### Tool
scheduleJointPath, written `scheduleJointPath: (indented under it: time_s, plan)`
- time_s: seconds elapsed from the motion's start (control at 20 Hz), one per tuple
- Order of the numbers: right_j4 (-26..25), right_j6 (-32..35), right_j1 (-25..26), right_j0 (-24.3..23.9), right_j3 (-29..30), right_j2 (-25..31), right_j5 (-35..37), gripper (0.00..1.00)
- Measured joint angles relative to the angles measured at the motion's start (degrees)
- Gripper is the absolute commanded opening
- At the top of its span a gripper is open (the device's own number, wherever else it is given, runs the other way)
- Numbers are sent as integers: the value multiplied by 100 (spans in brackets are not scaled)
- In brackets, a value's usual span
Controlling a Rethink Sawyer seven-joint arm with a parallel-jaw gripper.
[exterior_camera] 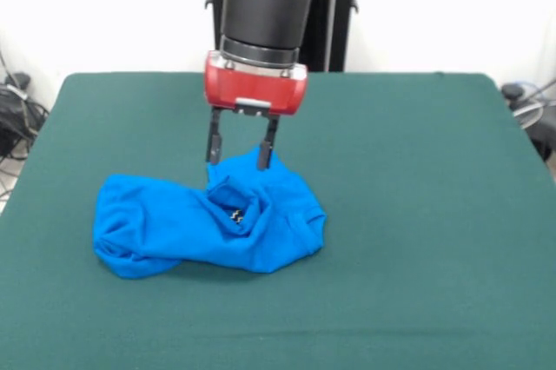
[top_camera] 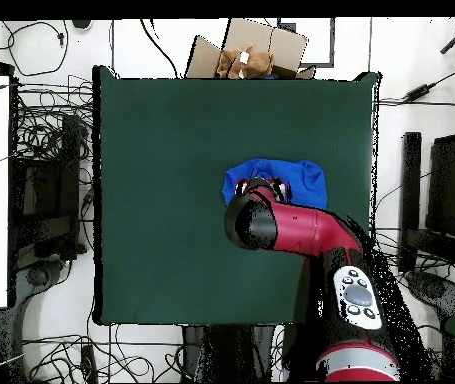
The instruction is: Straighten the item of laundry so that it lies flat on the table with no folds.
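One crumpled T-shirt on green table.

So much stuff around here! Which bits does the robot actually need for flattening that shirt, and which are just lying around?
Part of the job:
- blue T-shirt, bunched up
- green table it lies on
- end effector, fingers apart at the shirt's far edge

Just lying about:
- cardboard box past the table's edge
- cables on the floor beside the table

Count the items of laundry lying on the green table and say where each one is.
1: a crumpled blue T-shirt lies near the middle of the table, directly beneath the gripper. In the overhead view the arm covers part of it; no other laundry shows.
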Motion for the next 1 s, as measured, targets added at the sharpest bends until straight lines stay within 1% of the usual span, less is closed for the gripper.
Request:
scheduleJointPath:
  time_s: [0.6,1.0]
  plan:
    - [-400,0,76,-295,-8,11,1,100]
    - [-465,0,311,-245,-138,12,0,100]
